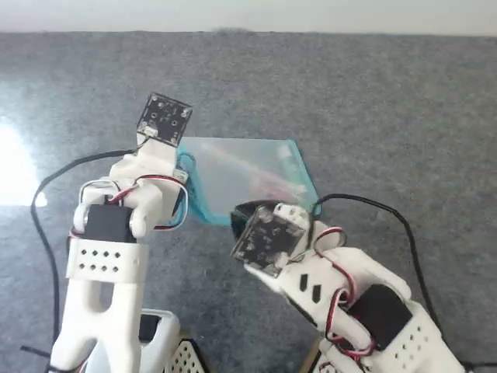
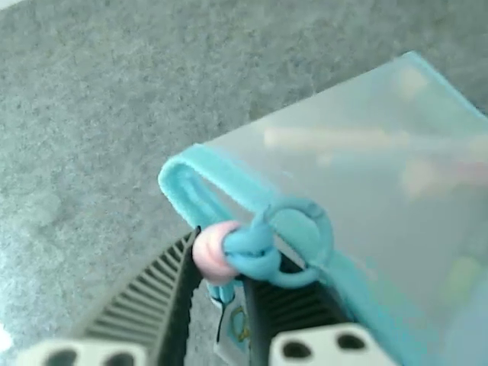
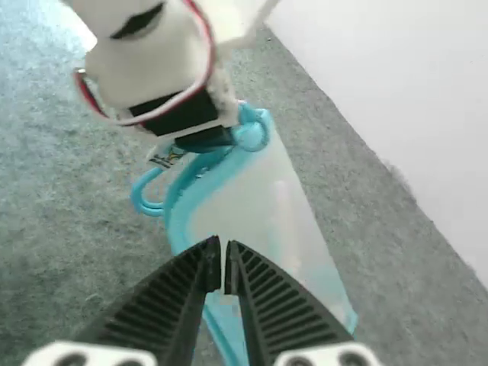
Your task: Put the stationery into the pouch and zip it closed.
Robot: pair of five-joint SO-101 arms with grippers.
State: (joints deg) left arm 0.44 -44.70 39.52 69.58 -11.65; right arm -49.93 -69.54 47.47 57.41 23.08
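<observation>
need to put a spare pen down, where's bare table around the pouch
Bare grey table lies beyond the translucent teal-edged pouch toward the far wall, and on its right-arm side. Crowded: the left gripper on the teal zip pull and the right gripper at the pouch's near edge.

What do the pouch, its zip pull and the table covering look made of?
The pouch looks like frosted translucent plastic: contents show blurred through it. Its zip pull is knotted teal cord with a matte pink bead, maybe rubber. The table covering seems smooth grey vinyl or similar, slightly glossy.
</observation>
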